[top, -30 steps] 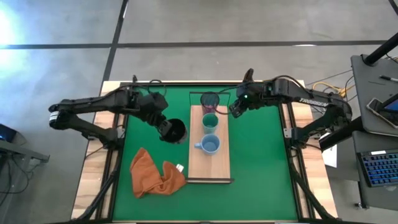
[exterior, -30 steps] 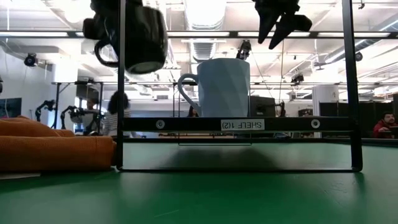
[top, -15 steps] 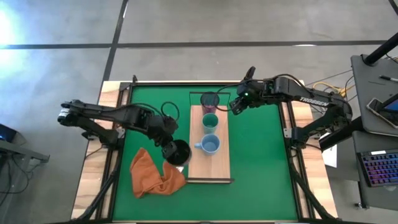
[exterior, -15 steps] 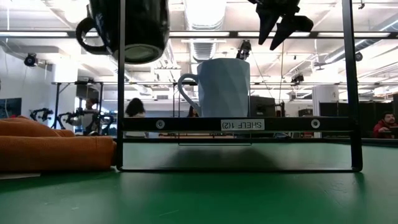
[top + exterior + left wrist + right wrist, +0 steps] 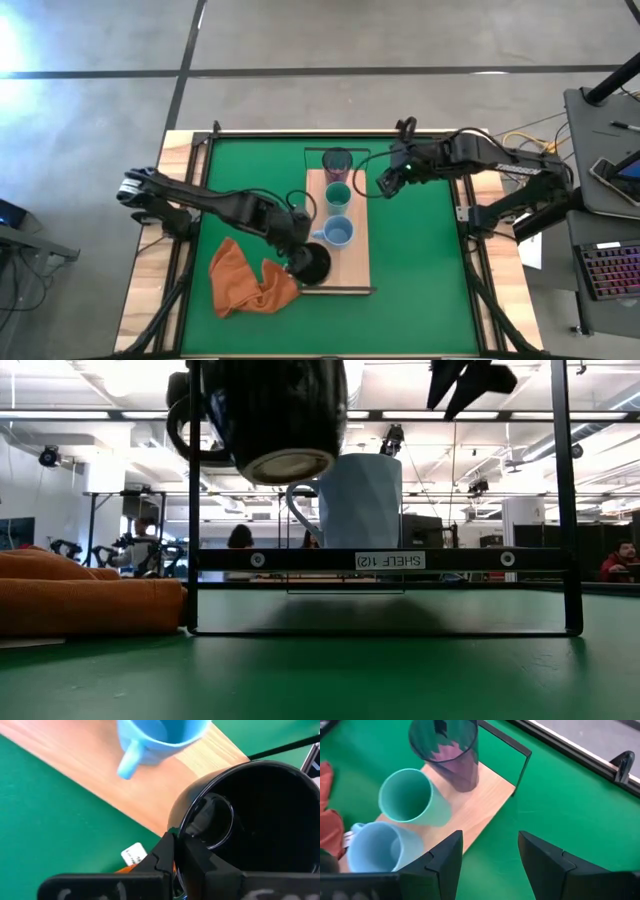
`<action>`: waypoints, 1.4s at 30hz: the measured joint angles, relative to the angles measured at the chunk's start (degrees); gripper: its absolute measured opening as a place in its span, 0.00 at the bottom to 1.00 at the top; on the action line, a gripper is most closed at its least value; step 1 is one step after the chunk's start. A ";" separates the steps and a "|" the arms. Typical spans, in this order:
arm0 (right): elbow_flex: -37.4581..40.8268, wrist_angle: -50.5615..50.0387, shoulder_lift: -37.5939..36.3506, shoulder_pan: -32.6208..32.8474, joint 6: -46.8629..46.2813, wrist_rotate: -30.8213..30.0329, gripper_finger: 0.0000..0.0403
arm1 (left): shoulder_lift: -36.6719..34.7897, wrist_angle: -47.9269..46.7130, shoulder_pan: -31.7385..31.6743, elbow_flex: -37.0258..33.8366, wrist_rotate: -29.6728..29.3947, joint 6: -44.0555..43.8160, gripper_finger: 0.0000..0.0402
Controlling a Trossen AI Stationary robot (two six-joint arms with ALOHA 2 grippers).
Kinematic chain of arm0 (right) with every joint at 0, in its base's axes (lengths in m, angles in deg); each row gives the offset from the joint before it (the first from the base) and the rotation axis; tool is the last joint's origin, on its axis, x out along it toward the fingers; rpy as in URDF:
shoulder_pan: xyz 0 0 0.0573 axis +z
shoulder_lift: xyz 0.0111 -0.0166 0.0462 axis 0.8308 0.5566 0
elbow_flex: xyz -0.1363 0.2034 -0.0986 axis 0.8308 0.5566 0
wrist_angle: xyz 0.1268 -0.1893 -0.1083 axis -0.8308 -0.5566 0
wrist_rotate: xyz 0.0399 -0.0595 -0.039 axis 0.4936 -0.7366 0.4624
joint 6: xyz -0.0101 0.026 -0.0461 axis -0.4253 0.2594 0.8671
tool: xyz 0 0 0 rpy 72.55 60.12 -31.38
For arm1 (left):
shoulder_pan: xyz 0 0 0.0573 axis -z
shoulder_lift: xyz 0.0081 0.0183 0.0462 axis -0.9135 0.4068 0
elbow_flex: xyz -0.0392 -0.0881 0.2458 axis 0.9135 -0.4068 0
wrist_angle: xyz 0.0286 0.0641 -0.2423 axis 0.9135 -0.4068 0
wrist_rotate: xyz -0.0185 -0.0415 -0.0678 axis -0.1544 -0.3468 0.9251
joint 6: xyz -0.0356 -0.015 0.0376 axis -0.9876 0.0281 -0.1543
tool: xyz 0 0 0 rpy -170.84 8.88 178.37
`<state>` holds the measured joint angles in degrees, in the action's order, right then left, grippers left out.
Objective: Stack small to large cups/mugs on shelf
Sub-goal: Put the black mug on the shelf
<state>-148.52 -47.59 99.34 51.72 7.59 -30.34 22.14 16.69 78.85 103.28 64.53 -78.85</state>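
Observation:
The black handled mug [image 5: 316,264] hangs in my left gripper [image 5: 302,257] over the near left corner of the light-wood shelf [image 5: 352,262]. In the low view the mug [image 5: 275,410] is well above the board. From far to near, the dark purple cup [image 5: 338,162], the translucent teal cup [image 5: 338,195] and the light blue handled mug [image 5: 338,234] stand on their bases on the shelf. My right gripper [image 5: 385,186] is open and empty above the green mat, just right of the shelf's far half. My left gripper holds the black mug by its wall at the rim [image 5: 186,827], one finger inside [image 5: 207,817] and one outside [image 5: 167,851]. The fingers come slanting down from the table's left side. The mug is lifted clear, mouth up and slightly tilted, its handle [image 5: 190,430] on the gripper's side.
An orange cloth [image 5: 248,280] lies on the green mat [image 5: 420,270] left of the shelf's near end. Thin black wire frames [image 5: 565,500] rise at the shelf's ends. Bare board lies at the shelf's near end [image 5: 345,275].
My left gripper has carried the black mug toward the table's near edge and to the right, from left of the shelf's middle to above its near left corner, still lifted clear. My right gripper has drifted a little toward the table's right edge.

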 joint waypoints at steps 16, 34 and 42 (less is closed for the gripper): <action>0.21 -5.11 -4.94 10.51 -9.40 -7.91 0.46 | 13.11 0.59 -0.05 10.22 0.61 0.52 0.00; 6.61 -5.21 -4.96 12.49 -13.26 -8.35 0.46 | 14.99 3.79 -0.12 11.20 0.33 -1.38 0.00; 6.75 -3.73 -5.00 12.49 -13.89 -7.05 0.46 | 14.99 4.18 -0.31 10.13 0.10 0.31 0.00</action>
<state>-141.77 -51.32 94.34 64.21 -6.30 -37.39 37.13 20.87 78.54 113.40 64.63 -78.54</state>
